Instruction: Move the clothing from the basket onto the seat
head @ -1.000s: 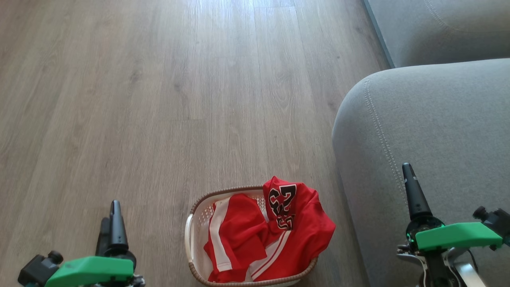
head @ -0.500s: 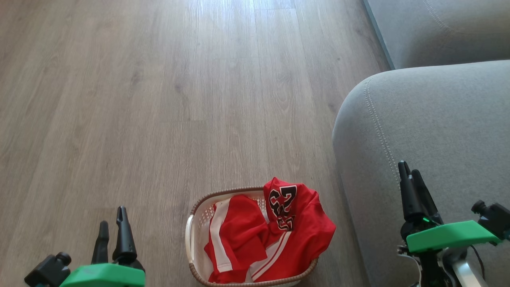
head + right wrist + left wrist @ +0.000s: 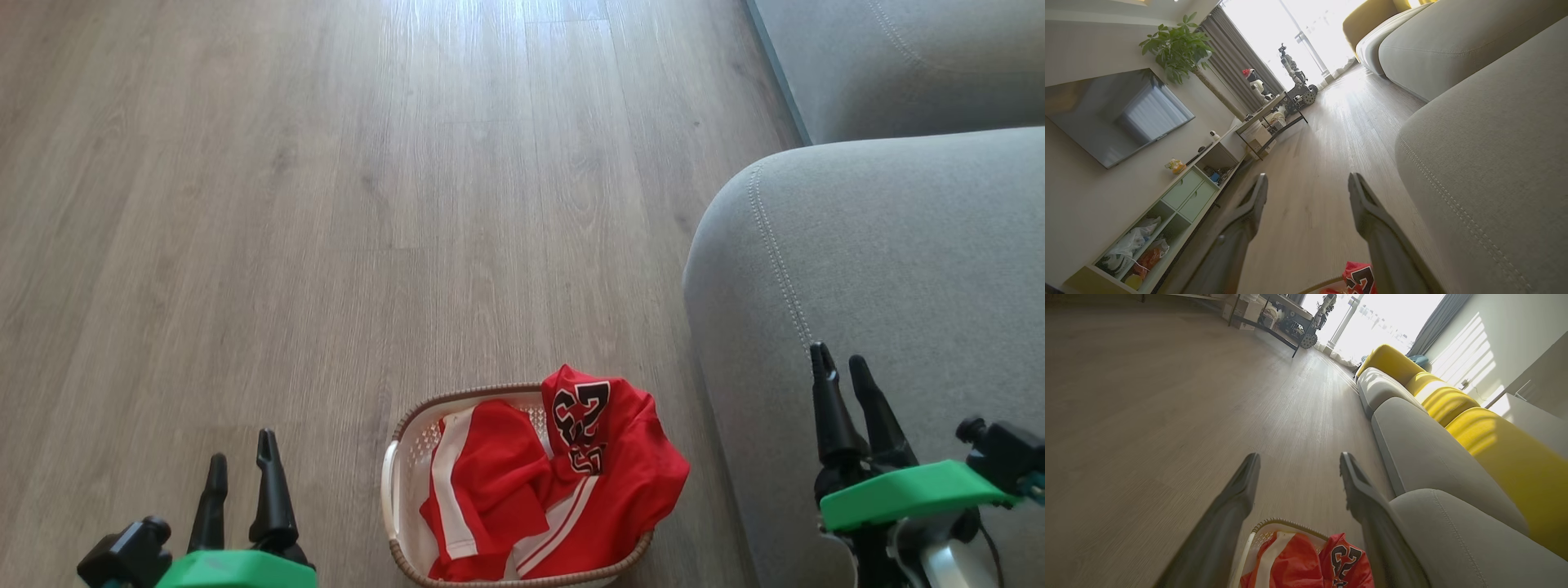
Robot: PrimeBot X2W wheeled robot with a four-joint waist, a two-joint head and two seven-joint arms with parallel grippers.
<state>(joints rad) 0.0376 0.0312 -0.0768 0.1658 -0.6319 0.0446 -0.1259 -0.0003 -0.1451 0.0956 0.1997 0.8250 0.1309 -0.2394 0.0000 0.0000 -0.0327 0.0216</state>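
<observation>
- Clothing (image 3: 555,482): two red sports garments with white stripes, one bearing a black-and-white number, heaped in the laundry basket (image 3: 390,490); one spills over the rim on the sofa side.
- Laundry basket: stands on the wood floor (image 3: 326,204), just beside the grey sofa (image 3: 898,261).
- Left gripper (image 3: 242,447): jaws apart, empty, left of the basket.
- Right gripper (image 3: 838,355): jaws apart, empty, over the sofa's rounded edge.
</observation>
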